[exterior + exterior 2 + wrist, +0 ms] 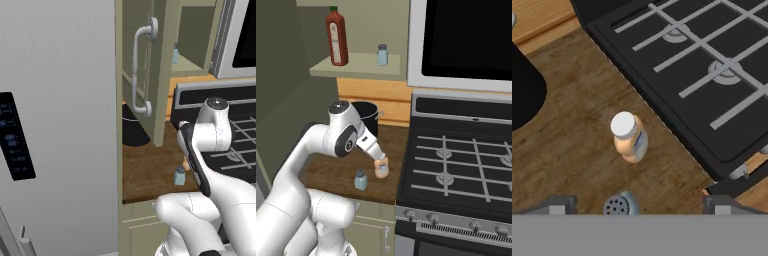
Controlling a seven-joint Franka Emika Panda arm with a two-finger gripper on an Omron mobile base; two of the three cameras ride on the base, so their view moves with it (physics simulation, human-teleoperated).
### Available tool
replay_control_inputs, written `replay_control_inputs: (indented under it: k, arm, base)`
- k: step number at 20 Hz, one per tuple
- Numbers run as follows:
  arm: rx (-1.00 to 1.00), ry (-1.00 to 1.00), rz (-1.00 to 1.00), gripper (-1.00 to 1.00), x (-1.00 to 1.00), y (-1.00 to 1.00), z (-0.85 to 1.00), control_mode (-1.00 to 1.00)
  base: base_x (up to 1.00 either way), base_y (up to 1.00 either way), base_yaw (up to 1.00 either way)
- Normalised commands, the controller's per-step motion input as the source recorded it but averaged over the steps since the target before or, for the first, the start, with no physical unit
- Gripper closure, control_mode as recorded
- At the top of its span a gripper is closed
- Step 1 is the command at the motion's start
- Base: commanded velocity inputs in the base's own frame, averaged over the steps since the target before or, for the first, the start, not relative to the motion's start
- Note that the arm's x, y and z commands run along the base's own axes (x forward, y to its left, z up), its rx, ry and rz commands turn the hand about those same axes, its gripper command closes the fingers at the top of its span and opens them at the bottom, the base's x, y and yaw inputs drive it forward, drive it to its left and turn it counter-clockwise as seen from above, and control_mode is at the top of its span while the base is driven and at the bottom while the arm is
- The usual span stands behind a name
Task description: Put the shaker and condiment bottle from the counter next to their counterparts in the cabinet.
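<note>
The tan-orange condiment bottle (629,137) with a whitish cap stands on the dark wood counter (572,140), close to the stove's edge. The pale blue shaker (617,204) stands just in front of it, its holed grey cap at the bottom of the hand view. My gripper (639,205) hovers above both, open, fingertips (559,205) wide apart and holding nothing. From the right base view the shaker (360,180) stands free and the bottle (381,168) is partly behind my hand (375,151). A matching shaker (382,55) sits on the open cabinet's shelf (356,67) beside a tall red bottle (337,37).
A black pot (367,117) stands at the back of the counter under the cabinet. The black stove (456,160) with grates borders the counter on the right. The cabinet door (142,70) with its curved bar handle hangs open beside the grey fridge (55,125).
</note>
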Motion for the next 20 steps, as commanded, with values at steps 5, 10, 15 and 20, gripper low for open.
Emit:
replay_control_inputs:
  k: [5, 10, 15, 20]
  arm:
    - [0.00, 0.00, -0.02, -1.00, 0.31, 0.00, -0.18, -1.00]
    - [0.00, 0.00, -0.01, -1.00, 0.24, -0.03, -0.20, -1.00]
    - [0.00, 0.00, 0.00, -1.00, 0.06, -0.12, -0.26, -1.00]
    - [0.00, 0.00, 0.00, -1.00, 0.01, -0.09, -0.25, -1.00]
  base:
    - [0.00, 0.00, 0.00]
    - [0.00, 0.00, 0.00]
    - [0.00, 0.00, 0.00]
    - [0.00, 0.00, 0.00]
